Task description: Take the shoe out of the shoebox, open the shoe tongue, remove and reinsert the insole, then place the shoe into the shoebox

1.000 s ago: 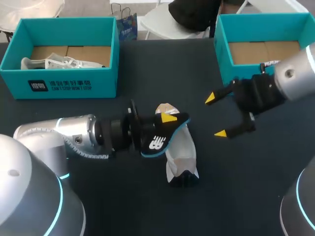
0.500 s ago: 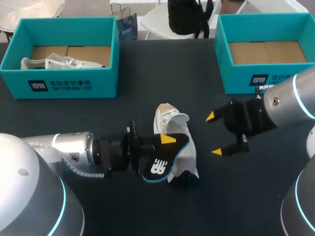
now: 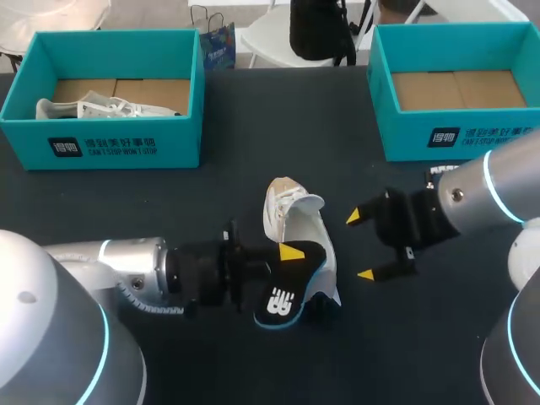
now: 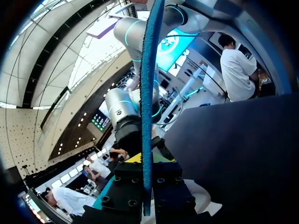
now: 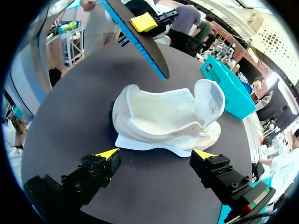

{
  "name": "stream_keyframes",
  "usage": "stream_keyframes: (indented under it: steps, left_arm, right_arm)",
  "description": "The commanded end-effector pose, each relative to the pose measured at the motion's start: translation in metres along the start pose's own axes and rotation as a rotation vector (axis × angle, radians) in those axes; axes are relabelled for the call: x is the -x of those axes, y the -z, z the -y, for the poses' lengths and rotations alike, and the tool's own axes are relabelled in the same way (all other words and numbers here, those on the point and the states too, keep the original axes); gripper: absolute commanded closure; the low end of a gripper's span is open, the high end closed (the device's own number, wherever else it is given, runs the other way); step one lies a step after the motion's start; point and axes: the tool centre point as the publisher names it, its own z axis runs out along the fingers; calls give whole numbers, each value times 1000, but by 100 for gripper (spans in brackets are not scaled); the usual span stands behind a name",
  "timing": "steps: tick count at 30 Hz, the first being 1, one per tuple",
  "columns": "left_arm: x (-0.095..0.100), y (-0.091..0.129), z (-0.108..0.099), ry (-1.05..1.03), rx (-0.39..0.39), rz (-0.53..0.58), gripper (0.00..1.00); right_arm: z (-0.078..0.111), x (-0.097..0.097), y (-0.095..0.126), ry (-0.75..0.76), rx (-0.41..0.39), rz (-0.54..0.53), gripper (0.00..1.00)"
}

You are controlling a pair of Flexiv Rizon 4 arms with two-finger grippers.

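Observation:
A white shoe [image 3: 297, 226] lies on the dark table, toe toward the far side, tongue folded up, its opening bare [image 5: 163, 116]. My left gripper [image 3: 283, 268] is shut on a black insole with a blue edge [image 3: 285, 297], held over the shoe's heel end. In the left wrist view the insole [image 4: 147, 93] stands edge-on, pinched in the left gripper [image 4: 145, 186]. My right gripper [image 3: 361, 245] is open just right of the shoe. The right wrist view shows the right gripper [image 5: 156, 154] open beside the shoe, with the insole [image 5: 135, 39] beyond it.
A teal shoebox [image 3: 118, 143] at the far left holds another white shoe [image 3: 101, 108]. A second teal shoebox [image 3: 422, 139] at the far right shows only its cardboard floor. Bare dark table lies between the boxes and along the near edge.
My left gripper has carried the insole toward the near edge, over the shoe's heel. My right gripper has come down and left, closer to the shoe, still open.

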Motion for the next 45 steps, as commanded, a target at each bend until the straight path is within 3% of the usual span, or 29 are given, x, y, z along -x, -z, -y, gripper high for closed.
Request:
stream_keyframes:
  steps: [1, 19, 34, 45]
  left_arm:
    - [0, -6, -1, -2, 11, -9, 100]
    - [8, -24, -5, -9, -26, -37, 100]
    - [-15, -38, -24, 43, -33, -80, 100]
    - [-25, -41, -51, 67, -6, -82, 100]
  right_arm:
    - [-6, 11, -15, 10, -13, -15, 0]
    - [-6, 15, -18, 9, -30, -35, 0]
    - [-6, 15, -18, 9, -30, -35, 0]
    - [-6, 15, -18, 9, -30, -35, 0]
